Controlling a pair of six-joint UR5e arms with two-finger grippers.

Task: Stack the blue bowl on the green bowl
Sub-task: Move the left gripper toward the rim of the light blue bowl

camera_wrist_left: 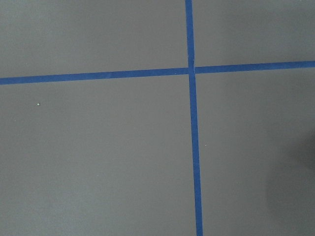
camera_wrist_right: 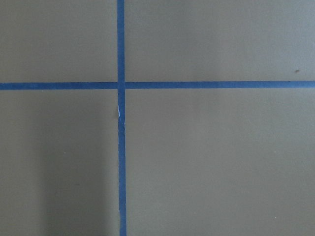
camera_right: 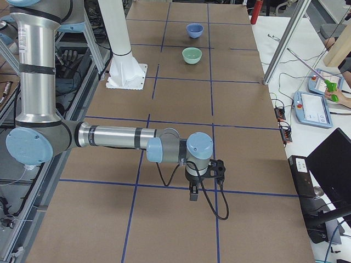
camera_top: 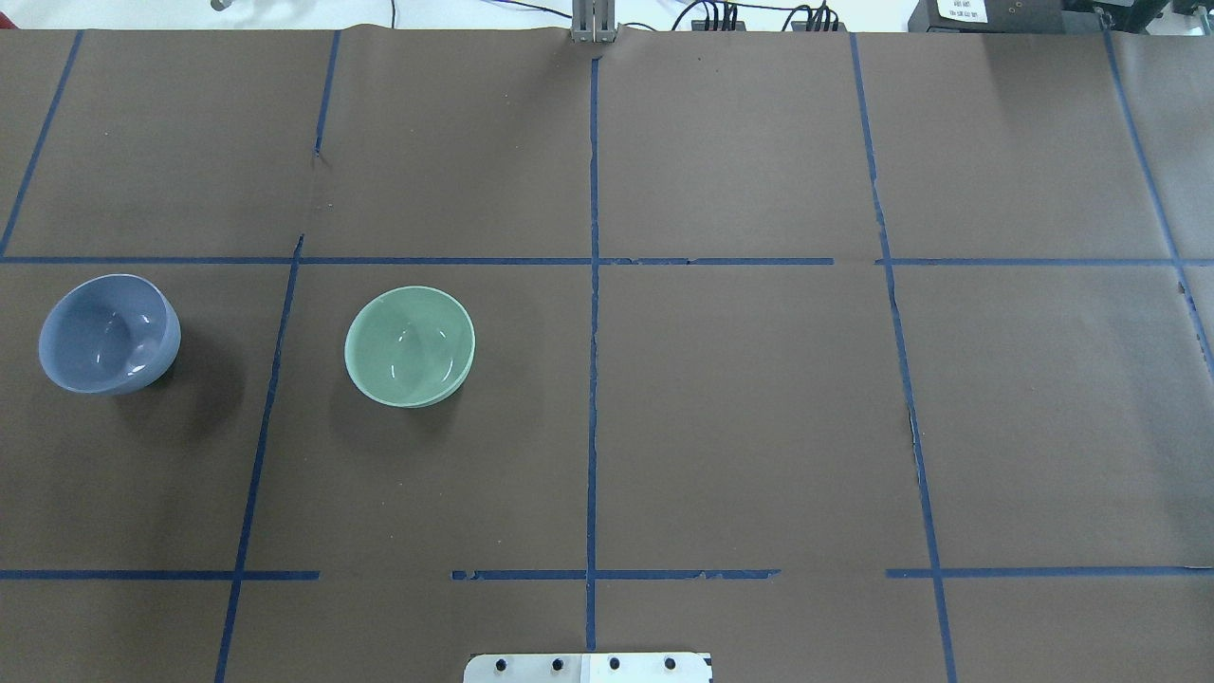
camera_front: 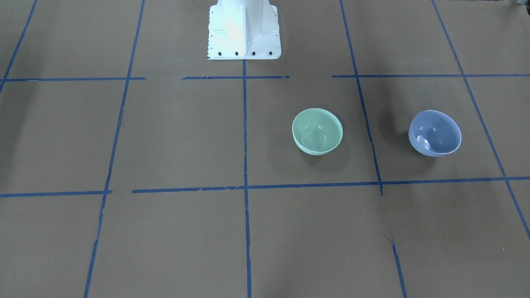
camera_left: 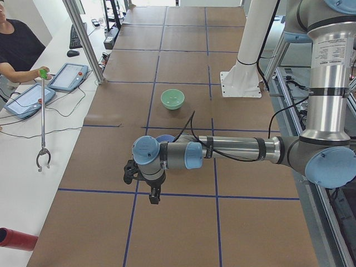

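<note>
Starting with the blue bowl (camera_top: 109,334): it sits upright on the brown surface (camera_top: 759,427), far out on the robot's left. It is well apart from the green bowl (camera_top: 409,346), with a blue tape line (camera_top: 270,398) between them. Both are empty, nothing stacked. I judge the whole job is left: pick, carry, set down. Left fingers (camera_left: 154,194) hang above the surface near the blue bowl; right fingers (camera_right: 192,194) are far off. Both show side-on only, so I cannot tell whether they are spread or pressed together.
</note>
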